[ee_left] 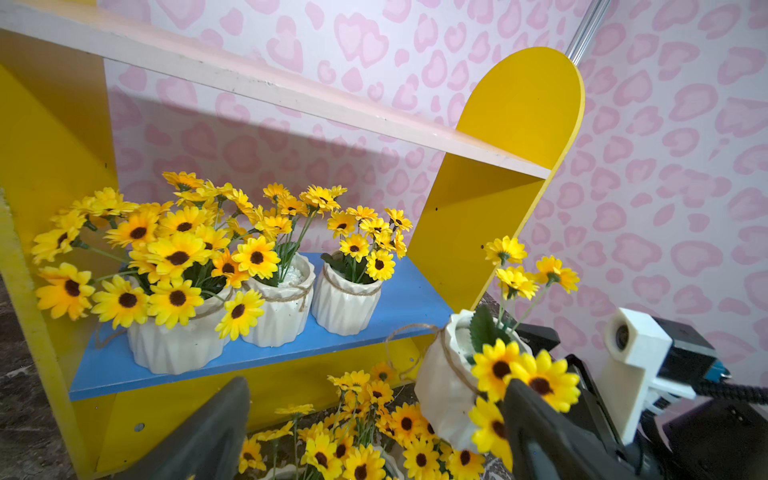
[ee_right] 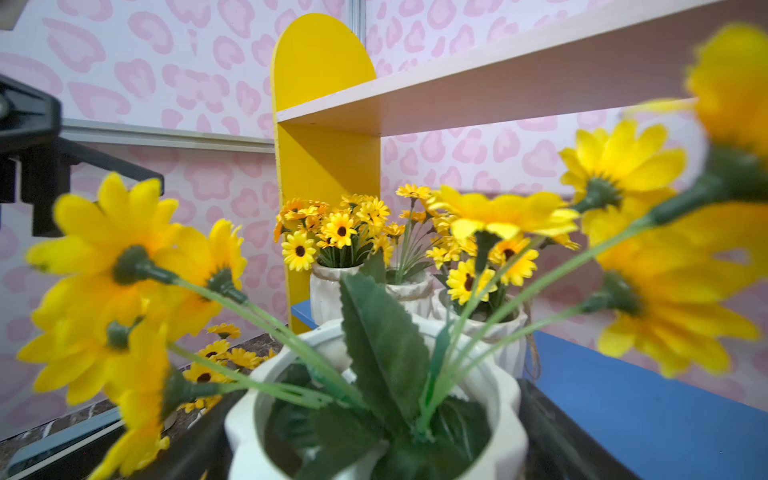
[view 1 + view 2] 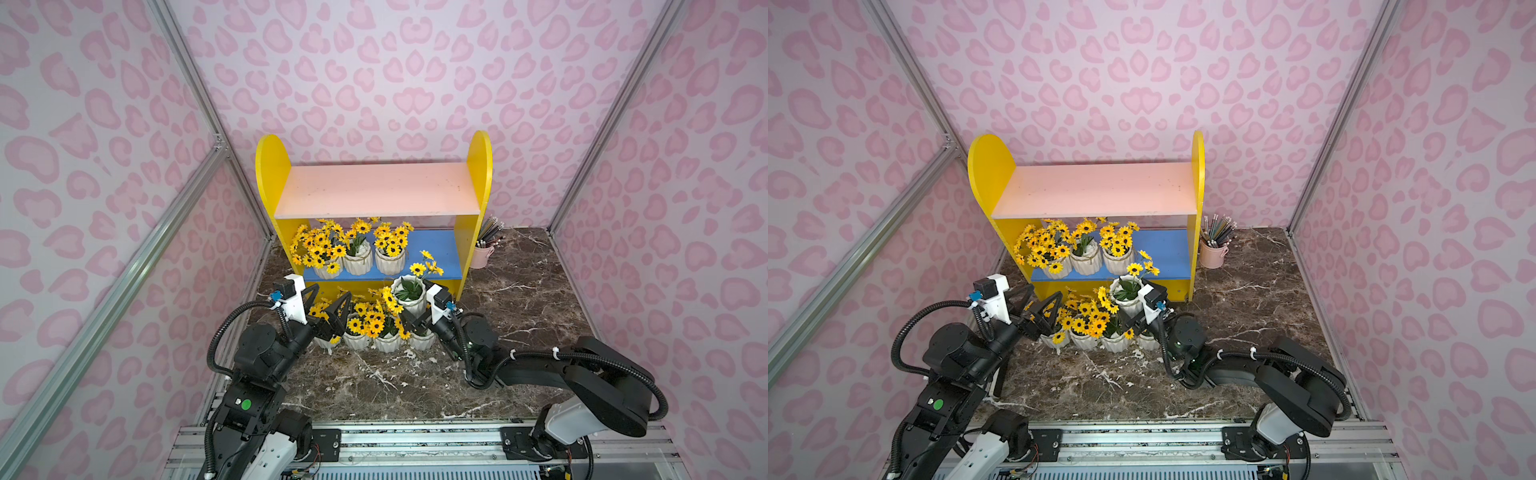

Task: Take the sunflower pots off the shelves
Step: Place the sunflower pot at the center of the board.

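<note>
White pots (image 3: 358,262): three shelved, four down, one clamped right tool (image 3: 417,305); left tool (image 3: 331,297) apart.

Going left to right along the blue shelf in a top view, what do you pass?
Left panel → bushy pot → middle pot → third pot → right panel → pencil cup.

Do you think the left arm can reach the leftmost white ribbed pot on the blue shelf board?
Probably yes: the left claw is open and empty, and that pot stands unobstructed near the board's front.
</note>
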{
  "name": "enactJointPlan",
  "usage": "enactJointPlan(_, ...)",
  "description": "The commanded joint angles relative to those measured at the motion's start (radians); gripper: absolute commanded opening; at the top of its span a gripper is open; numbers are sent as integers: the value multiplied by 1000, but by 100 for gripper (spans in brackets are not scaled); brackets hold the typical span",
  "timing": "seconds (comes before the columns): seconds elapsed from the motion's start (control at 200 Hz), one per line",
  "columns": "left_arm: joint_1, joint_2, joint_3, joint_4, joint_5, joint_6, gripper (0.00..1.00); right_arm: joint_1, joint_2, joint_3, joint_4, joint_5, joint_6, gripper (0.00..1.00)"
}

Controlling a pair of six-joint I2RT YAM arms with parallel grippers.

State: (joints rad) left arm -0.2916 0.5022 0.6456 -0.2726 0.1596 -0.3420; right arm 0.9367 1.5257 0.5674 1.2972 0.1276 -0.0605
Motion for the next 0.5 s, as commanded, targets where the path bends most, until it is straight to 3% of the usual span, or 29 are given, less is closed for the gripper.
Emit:
enactJointPlan(0.0, 0, -6, 6, 6, -37, -20, 97, 40, 19, 10, 93, -20, -5, 0)
enactJointPlan(0.495, 0, -37, -2, -8, -80, -9, 97, 238, 290, 96, 276, -68, 60, 0)
